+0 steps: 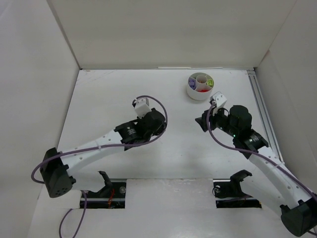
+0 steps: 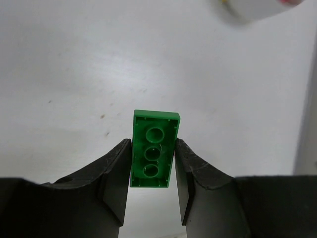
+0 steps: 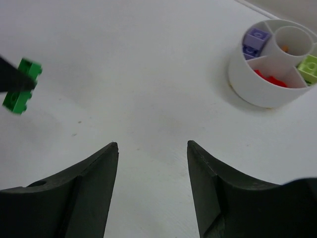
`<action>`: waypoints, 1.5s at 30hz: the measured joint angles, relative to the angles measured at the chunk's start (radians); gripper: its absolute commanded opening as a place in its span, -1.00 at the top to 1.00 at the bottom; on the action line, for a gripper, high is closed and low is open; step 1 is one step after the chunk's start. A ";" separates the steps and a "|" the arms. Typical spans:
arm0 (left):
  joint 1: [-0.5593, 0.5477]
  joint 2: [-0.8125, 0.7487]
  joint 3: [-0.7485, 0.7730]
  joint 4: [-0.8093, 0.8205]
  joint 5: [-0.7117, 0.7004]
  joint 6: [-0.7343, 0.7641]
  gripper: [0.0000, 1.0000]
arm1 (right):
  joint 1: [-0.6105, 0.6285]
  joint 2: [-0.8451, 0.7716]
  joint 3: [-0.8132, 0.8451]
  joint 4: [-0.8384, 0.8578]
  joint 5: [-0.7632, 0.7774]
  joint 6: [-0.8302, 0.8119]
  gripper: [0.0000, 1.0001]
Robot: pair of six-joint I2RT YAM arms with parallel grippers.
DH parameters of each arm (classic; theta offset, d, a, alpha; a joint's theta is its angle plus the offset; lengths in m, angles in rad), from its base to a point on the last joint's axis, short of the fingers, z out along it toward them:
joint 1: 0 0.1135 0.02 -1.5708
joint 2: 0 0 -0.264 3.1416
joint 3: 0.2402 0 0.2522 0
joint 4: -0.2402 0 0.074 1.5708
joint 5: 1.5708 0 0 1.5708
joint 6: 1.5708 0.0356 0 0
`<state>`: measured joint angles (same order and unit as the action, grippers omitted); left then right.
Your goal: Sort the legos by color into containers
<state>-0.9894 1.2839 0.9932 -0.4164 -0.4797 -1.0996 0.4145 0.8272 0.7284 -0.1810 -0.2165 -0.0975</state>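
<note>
table [image 1: 124,89]: white, matte | walls [image 1: 168,29]: white panels on three sides | light: even, soft

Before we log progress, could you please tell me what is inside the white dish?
The dish holds purple bricks in one wedge, red pieces in the nearest, a lime brick in another, and an orange piece in the central cup. Anything beneath them is covered.

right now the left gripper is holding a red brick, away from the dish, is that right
Not red. The brick clamped in the left gripper is green, as the left wrist view shows. It is indeed away from the dish.
</note>
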 measured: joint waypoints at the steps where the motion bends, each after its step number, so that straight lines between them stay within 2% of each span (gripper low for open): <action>1: 0.000 -0.022 0.014 0.020 -0.019 0.004 0.43 | 0.018 0.005 0.000 0.001 -0.014 -0.006 -0.27; 9: 0.000 -0.152 0.019 0.202 -0.107 0.011 0.43 | 0.198 0.142 0.006 0.068 -0.087 -0.020 -0.36; 15: 0.000 -0.201 -0.048 0.330 -0.120 -0.012 0.45 | 0.309 0.247 0.031 0.251 -0.106 0.050 -0.36; 21: 0.000 -0.206 -0.069 0.376 -0.120 -0.022 0.45 | 0.347 0.301 0.055 0.423 -0.109 0.106 -0.36; 26: 0.000 -0.208 -0.071 0.404 -0.112 -0.020 0.45 | 0.353 0.336 0.083 0.495 -0.100 0.127 -0.36; 30: 0.000 -0.212 -0.072 0.428 -0.101 -0.016 0.45 | 0.353 0.360 0.095 0.536 -0.098 0.144 -0.03; 31: 0.000 -0.215 -0.075 0.435 -0.098 -0.015 0.45 | 0.353 0.364 0.098 0.540 -0.098 0.147 0.15; 34: 0.000 -0.228 -0.095 0.452 -0.090 -0.014 0.45 | 0.353 0.375 0.107 0.550 -0.095 0.156 0.42; 37: 0.000 -0.248 -0.109 0.461 -0.087 0.000 0.38 | 0.351 0.381 0.109 0.555 -0.080 0.174 0.58; 38: 0.000 -0.254 -0.113 0.465 -0.085 0.003 0.31 | 0.352 0.381 0.109 0.558 -0.079 0.175 0.66; 39: 0.000 -0.257 -0.116 0.470 -0.084 0.005 -0.02 | 0.352 0.381 0.109 0.561 -0.079 0.177 0.69; 40: 0.000 -0.259 -0.117 0.473 -0.083 0.012 -0.16 | 0.352 0.381 0.109 0.565 -0.079 0.178 0.83; 43: 0.000 -0.262 -0.117 0.488 -0.075 0.017 -0.21 | 0.353 0.381 0.109 0.577 -0.079 0.177 0.91; 45: 0.000 -0.263 -0.117 0.491 -0.073 0.027 -0.51 | 0.352 0.381 0.109 0.583 -0.079 0.180 0.91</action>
<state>-0.9890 1.0210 0.8761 0.0742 -0.5526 -1.0725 0.7670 1.2087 0.8375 0.4019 -0.2958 0.0822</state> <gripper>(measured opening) 0.659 0.240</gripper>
